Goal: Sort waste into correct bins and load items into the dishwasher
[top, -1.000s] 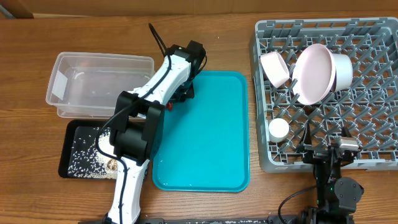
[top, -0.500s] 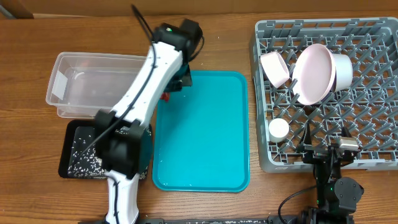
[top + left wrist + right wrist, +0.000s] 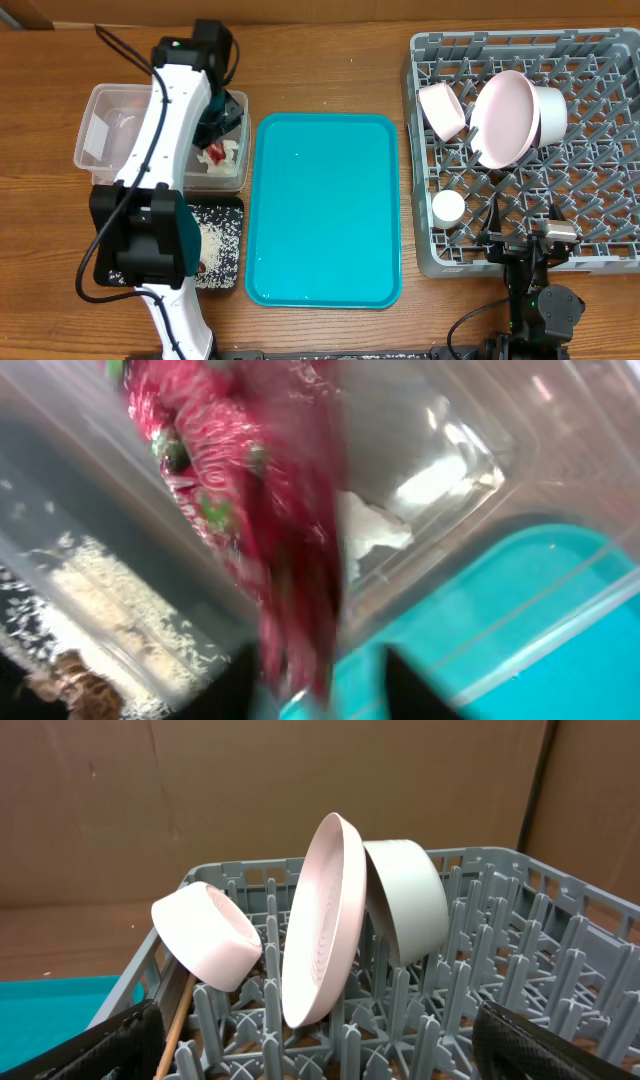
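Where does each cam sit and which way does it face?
Overhead: fixed above the table, facing straight down on tub, black tray, teal tray, rack; left arm over the tub, right arm by the rack.
Left wrist: on the left arm, facing down into the tub at the blurred wrapper; dark fingers at bottom edge.
Right wrist: low at the rack's edge, facing across it at plate and bowls; fingers in both bottom corners.
Shared: overhead and left wrist, wrapper and tub; overhead and right wrist, plate and bowls.
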Robot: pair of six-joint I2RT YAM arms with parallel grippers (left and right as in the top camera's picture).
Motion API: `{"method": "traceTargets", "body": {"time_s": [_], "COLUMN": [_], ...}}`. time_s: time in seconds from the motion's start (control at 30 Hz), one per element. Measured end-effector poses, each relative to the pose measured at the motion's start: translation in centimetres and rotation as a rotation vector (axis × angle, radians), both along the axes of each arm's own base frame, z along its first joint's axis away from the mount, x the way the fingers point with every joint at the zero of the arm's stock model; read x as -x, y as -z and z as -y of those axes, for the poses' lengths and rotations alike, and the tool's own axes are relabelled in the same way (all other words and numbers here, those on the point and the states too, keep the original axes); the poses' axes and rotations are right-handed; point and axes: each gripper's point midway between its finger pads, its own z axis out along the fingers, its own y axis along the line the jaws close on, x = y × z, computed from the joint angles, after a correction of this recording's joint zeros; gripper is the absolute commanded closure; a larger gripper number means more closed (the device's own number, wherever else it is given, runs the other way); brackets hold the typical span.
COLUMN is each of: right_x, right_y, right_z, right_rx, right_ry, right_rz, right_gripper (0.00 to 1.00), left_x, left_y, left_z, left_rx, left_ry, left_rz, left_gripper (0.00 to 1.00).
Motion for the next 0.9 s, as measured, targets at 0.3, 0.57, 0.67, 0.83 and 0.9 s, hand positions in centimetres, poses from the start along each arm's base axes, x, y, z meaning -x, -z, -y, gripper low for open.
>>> {"method": "traceTargets", "body": {"time_s": [0.3, 0.57, 0.67, 0.83, 0.9], "right_x": [0.0, 0.0, 0.0, 0.0, 0.0], "right_y": [0.0, 0.0, 0.0, 0.0, 0.0], "right_z": [0.0, 0.0, 0.0, 0.0, 0.0], "right_rx": [0.000, 0.000, 0.000, 0.000, 0.000], "right_ry": [0.000, 0.000, 0.000, 0.000, 0.000], "right_rz": [0.000, 0.000, 0.000, 0.000, 0.000], "right_gripper": [0.00, 0.00, 0.00, 0.00, 0.00], "left_x": [0.8, 7.4, 10.4, 14.7, 16.0], "left_y": [-3.7, -12.9, -16.9, -21.9, -23.0], "left_z": [1.6, 5.4, 7.6, 11.1, 12.0], "left_rx": [0.084, 0.024, 0.000, 0.030, 0.044], "left_ry": [0.195, 0.421, 0.531, 0.696, 0.743], "left_rz": [-0.011, 0.097, 0.205, 0.389, 0.429], "left_gripper": [0.00, 0.00, 0.00, 0.00, 0.00]}}
